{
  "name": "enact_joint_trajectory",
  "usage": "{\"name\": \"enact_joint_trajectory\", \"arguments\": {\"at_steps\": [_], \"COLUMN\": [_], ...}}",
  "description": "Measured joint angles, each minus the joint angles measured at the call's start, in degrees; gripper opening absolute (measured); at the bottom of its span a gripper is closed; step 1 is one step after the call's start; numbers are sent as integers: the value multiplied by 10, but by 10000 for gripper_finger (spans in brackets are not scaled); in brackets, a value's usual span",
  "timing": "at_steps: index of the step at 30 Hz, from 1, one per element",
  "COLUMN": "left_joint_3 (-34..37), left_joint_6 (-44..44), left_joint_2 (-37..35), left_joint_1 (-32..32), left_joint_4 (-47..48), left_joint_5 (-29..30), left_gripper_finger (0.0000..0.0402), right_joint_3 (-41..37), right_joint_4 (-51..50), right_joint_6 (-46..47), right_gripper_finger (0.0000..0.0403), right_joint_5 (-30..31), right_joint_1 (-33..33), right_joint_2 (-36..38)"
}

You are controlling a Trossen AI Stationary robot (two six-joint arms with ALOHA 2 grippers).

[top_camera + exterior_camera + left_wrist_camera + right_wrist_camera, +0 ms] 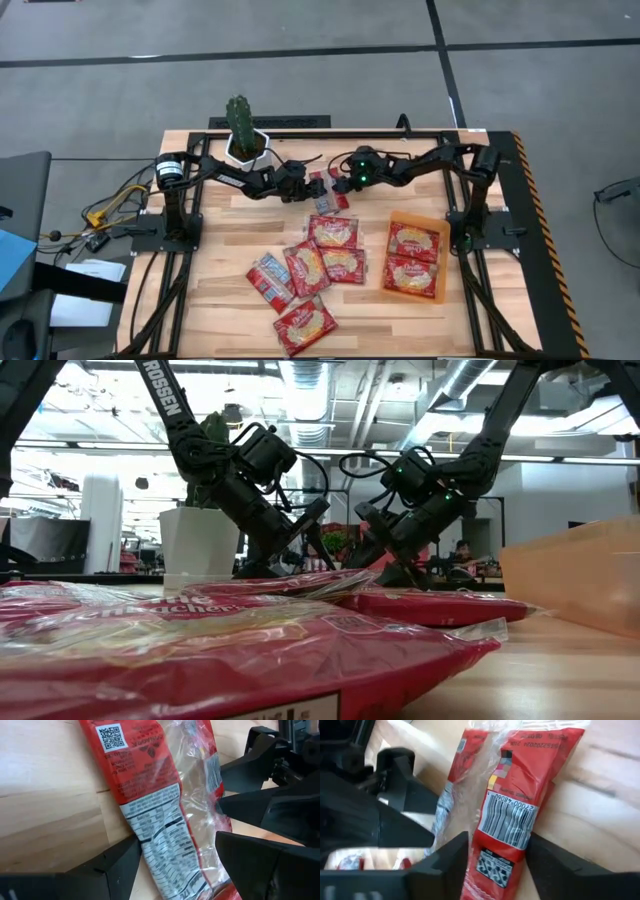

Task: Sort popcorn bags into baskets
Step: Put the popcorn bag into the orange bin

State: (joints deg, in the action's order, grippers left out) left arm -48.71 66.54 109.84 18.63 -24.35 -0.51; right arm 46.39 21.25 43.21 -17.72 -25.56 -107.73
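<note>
A popcorn bag sits back side up at the far middle of the table, between my two grippers. My left gripper comes at it from the left and my right gripper from the right. Each wrist view shows its own fingers on either side of the bag. Several more red popcorn bags lie flat on the table nearer the front. The orange basket at the right has two bags lying in it. Whether the gripped bag is clear of the table I cannot tell. My left gripper has the bag's nutrition-label end between its two fingers. One finger is at the red label edge and the other at the crinkled clear edge. The fingers slant down from the table's left and point across the bag. My right gripper has the bag's barcode strip between its two fingers, at the bag's other end. The fingers slant down from the table's right and point across the strip. The clear part of the bag bulges out beside one finger.
A white pot with a cactus stands just behind my left arm. The loose bags fill the table's near middle. The basket stands right of them. Bare wood shows at the front right and the far left.
</note>
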Motion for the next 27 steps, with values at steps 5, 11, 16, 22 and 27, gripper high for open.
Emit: {"name": "enact_joint_trajectory", "arguments": {"at_steps": [5, 11, 16, 22, 27], "left_joint_3": [0, 0, 0, 2, 1], "left_joint_6": [1, 1, 1, 2, -25], "left_joint_2": [0, 0, 0, -7, -44], "left_joint_1": [0, 0, 0, 8, 23], "left_joint_4": [0, 0, -13, -52, -50], "left_joint_5": [-1, -1, -6, -62, -109], "left_gripper_finger": [254, 254, 254, 254, 254], "right_joint_3": [-1, -1, -1, -1, 0], "right_joint_4": [9, 30, 33, 34, 40], "right_joint_6": [-26, -27, -27, -27, -13], "right_gripper_finger": [135, 95, 60, 11, 17], "right_joint_5": [-36, -64, -68, -68, -70], "right_joint_1": [2, 2, 8, 15, 13], "right_joint_2": [-1, -1, 0, 1, 2]}}
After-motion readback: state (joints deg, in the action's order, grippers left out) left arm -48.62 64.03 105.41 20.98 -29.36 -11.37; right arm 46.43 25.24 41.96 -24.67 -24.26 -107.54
